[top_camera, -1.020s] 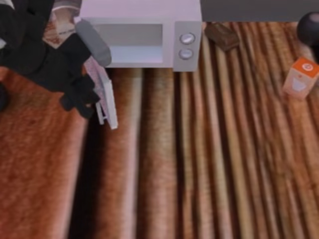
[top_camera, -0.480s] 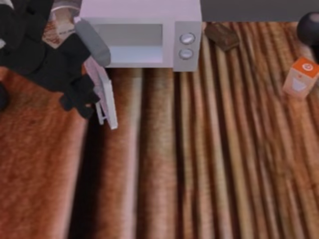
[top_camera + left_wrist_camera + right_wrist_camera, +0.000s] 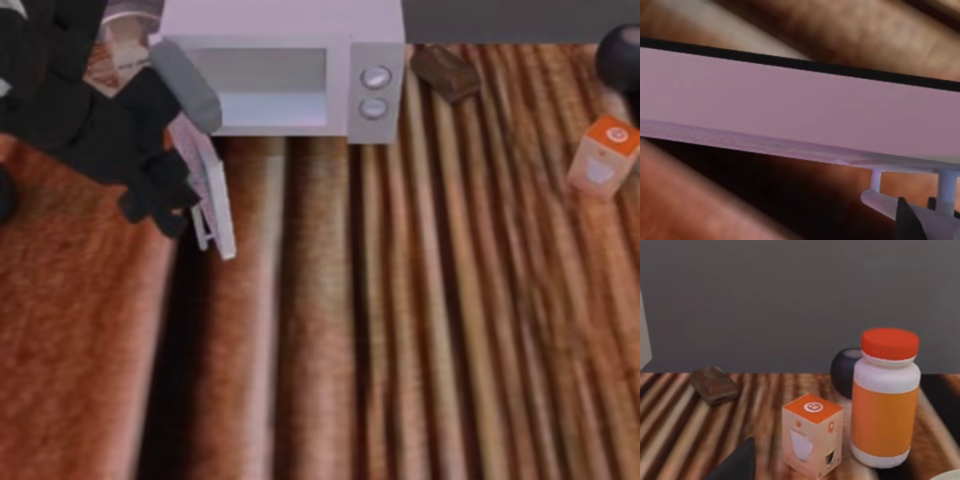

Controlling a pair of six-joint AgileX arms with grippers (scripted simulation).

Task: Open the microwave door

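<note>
Right, left gripper (image 3: 190, 215): I have it at the table's left, just off the free end of the swung-out door; from above its dark body hides the fingers, so I cannot tell how wide they stand.
Left wrist view: it shows the door's flat panel edge-on across the frame, the pale door handle (image 3: 905, 210) on two short posts, and a dark fingertip just at the bar. Whether that finger presses on the bar or only sits beside it, I cannot tell.
Microwave door (image 3: 215, 195): it stands out from the box's left front corner, roughly square to the front, reaching toward the near side of the table.
Microwave (image 3: 290, 75): it sits at the far edge, left of centre, with its cavity open to view and its two knobs (image 3: 375, 92) on the right panel.
Progress: I judge the door open already, with little or nothing left to swing.
Handling: the panel looks thin, stiff and light, turning on its hinge. The bar handle at the free end is where I would take hold. A smooth bar could slip out of a loose pinch.
Right gripper: it is not seen from above; its wrist camera looks over an orange-and-white carton (image 3: 812, 435), an orange-capped bottle (image 3: 885, 400), a dark round object (image 3: 842, 371) and a brown block (image 3: 714, 385).
</note>
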